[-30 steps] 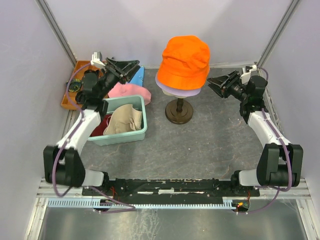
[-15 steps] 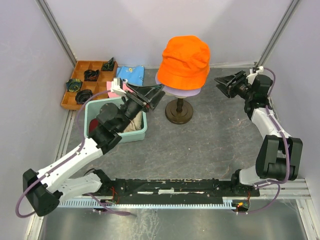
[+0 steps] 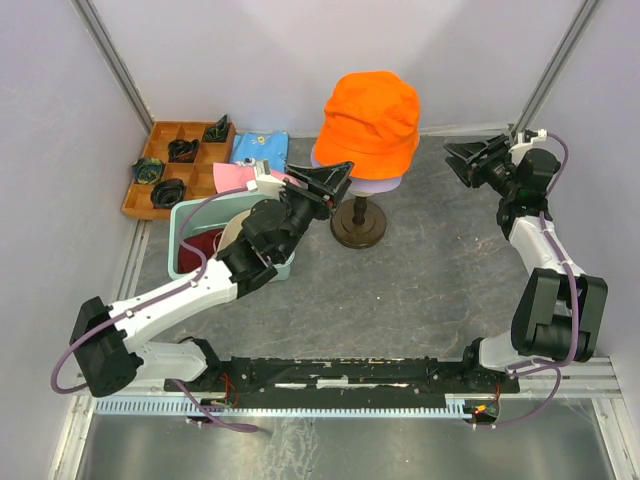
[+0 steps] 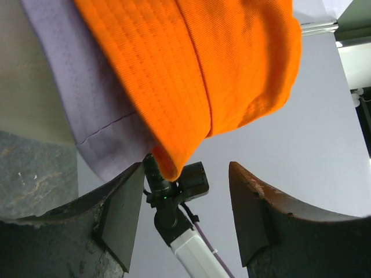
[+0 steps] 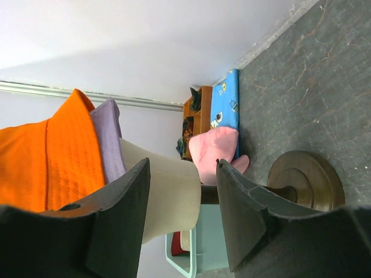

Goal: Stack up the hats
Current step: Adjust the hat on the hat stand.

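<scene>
The left claw, wide and empty, is hovering at the brim of the orange hat over the lavender hat on the head mid-table; a snag could be dragging both off or tipping it. The right claw is hanging wide, empty, by the right edge. The beige hat and red hat are lying in the bin at the grey table's left edge, pale walls around.

Orange hat crowds left gripper; table rightward seems free.
</scene>
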`<state>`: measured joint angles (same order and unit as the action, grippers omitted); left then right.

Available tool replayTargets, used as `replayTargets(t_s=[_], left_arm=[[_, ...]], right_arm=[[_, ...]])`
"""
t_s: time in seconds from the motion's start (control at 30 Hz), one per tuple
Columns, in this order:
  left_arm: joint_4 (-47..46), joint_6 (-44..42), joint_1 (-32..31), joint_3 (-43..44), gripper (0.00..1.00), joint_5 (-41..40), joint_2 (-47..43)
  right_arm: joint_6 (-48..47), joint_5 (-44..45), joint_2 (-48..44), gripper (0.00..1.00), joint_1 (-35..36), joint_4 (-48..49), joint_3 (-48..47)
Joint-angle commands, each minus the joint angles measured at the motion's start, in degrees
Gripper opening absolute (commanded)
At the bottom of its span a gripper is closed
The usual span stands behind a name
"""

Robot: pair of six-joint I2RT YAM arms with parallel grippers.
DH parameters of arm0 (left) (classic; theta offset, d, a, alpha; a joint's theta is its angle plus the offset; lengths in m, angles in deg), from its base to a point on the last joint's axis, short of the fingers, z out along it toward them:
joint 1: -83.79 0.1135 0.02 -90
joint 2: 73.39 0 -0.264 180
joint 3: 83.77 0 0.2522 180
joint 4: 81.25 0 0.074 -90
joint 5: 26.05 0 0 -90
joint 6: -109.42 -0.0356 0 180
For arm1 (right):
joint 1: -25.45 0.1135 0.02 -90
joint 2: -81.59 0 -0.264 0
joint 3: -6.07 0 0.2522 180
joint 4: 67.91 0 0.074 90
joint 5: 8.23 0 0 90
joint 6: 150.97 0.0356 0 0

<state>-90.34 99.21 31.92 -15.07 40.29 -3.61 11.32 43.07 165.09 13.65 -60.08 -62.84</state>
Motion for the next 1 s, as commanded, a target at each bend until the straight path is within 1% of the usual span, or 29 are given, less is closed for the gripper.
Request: replayTargets(t_s=[0.0, 0.23, 0.4, 0.47, 0.6, 0.63, 0.7, 0.97], left_arm=[[-5.0, -4.4, -0.2, 4.6, 0.67, -4.3, 1.4], [-6.1, -4.3, -0.2, 4.2, 0.67, -4.5, 2.9], [-6.5, -4.3, -0.2, 3.6, 0.64, -5.1, 3.1], [-6.8, -4.4, -0.1, 3.4, 0.59, -5.1, 3.2], [-6.9, -4.3, 0.4, 3.0, 0.46, -5.0, 3.4], [-7.0, -4.3, 0.5, 2.8, 0.43, -5.0, 3.5], [-7.1, -4.0, 1.0, 2.6, 0.42, -4.7, 3.6], [-6.8, -3.3, 3.7, 1.6, 0.24, -2.0, 3.8]], right_arm=[[1.8, 0.1, 0.4, 0.57, -0.5, 5.7, -1.3], [2.8, 0.3, 0.5, 0.57, -1.0, 7.1, -0.3], [3.3, 0.3, 0.6, 0.57, -1.0, 7.6, -0.2], [3.5, 0.3, 0.7, 0.57, -1.1, 7.8, -0.2], [3.7, 0.3, 0.6, 0.57, -1.1, 8.0, -0.1], [3.7, 0.2, 0.5, 0.57, -1.1, 8.0, -0.1], [3.6, 0.2, 0.4, 0.57, -1.1, 7.9, 0.0], [3.3, 0.4, -0.2, 0.57, -1.1, 7.8, 0.8]])
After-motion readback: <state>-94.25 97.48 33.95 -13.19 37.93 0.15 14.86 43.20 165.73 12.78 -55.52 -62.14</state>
